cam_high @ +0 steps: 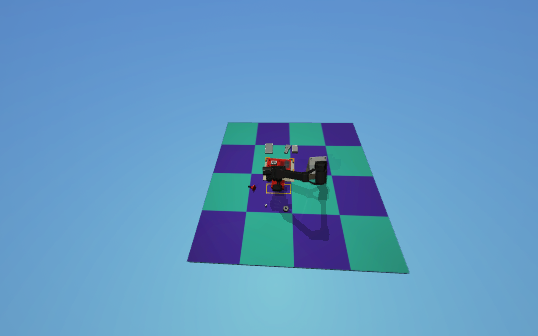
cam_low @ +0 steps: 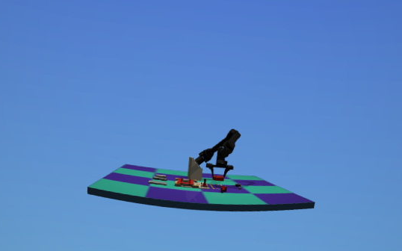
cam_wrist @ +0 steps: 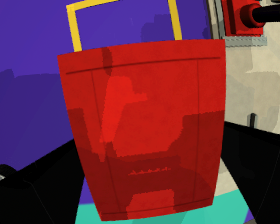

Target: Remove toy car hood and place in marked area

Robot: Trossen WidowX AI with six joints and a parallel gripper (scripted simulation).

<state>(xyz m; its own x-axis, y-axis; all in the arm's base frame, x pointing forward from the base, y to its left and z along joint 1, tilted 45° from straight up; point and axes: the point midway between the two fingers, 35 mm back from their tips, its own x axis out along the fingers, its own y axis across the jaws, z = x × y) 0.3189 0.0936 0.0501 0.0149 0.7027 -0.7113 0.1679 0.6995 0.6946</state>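
Nearest the wrist camera: hood (cam_wrist: 147, 129), red, flat panel, filling most of that view; clamped in the gripper (cam_low: 218, 175), whose jaws stand fairly wide across its width. Fingers themselves show plainly in the wrist view.

Item position: hood carried clear of the table (cam_low: 172, 196), hanging just above it in the exterior view, tilted little if at all.

Just beyond the hood: marked area (cam_wrist: 124, 18), a yellow outlined rectangle on a purple square; its far edge and both sides show above the hood's top edge, the near edge hidden by the hood.

Step in hand, as judged: transport finished or nearly so, hood off the car and poised over the placing spot. Next move calls for a short advance toward the rectangle, a descent until the hood rests inside the outline, then opening the jaws and lifting away so nothing is touched.

Farther right: toy car (cam_high: 278, 163), red, on a pale base, just beside the marked area.

Arm (cam_low: 223, 146): elbow raised high, forearm sloping down, wrist pointing the gripper straight at the table.
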